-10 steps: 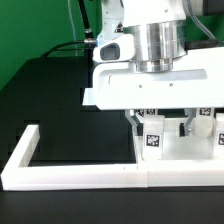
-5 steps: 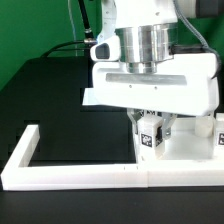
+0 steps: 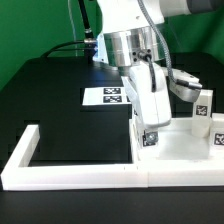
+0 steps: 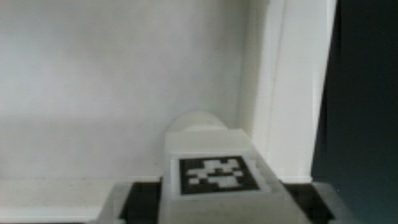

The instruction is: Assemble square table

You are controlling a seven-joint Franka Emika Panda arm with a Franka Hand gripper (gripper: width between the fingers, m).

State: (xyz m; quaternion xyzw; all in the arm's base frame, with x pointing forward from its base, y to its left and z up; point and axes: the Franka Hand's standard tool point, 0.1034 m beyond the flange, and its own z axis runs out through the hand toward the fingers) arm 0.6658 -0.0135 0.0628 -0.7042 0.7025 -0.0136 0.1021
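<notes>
- Square table slab (image 3: 185,143): we see the large white slab lying flat on the black counter (image 3: 60,95), at the exterior view's right, tucked against the long side of the white L-shaped border wall (image 3: 70,173).
- Leg block (image 3: 148,137): a small white block with a black-and-white tag on its face stands at the slab's near corner, the one toward the exterior view's left. It is tilted, not plumb.
- Tool (image 3: 149,126): it is rotated over at an angle above that corner, and its fingers sit on either side of the leg block. We read the fingers as clamped on the block.
- Wrist view: the same leg block (image 4: 214,165) rises between the dark finger pads, tag facing the camera, rounded end pointing away toward the white slab surface (image 4: 125,70). A raised white rim (image 4: 294,90) of the slab runs beside it, with the dark counter beyond.
- Further leg blocks: we note one tagged block (image 3: 203,108) standing on the slab at the exterior view's right, partly behind the arm, and another (image 3: 219,140) cut off by the frame edge.
- Marker board (image 3: 106,97): a flat white strip with printed tags lies on the counter behind the slab, partly hidden by the arm.
- Arm: the metal wrist cylinder (image 3: 128,46) stands above the tool.
</notes>
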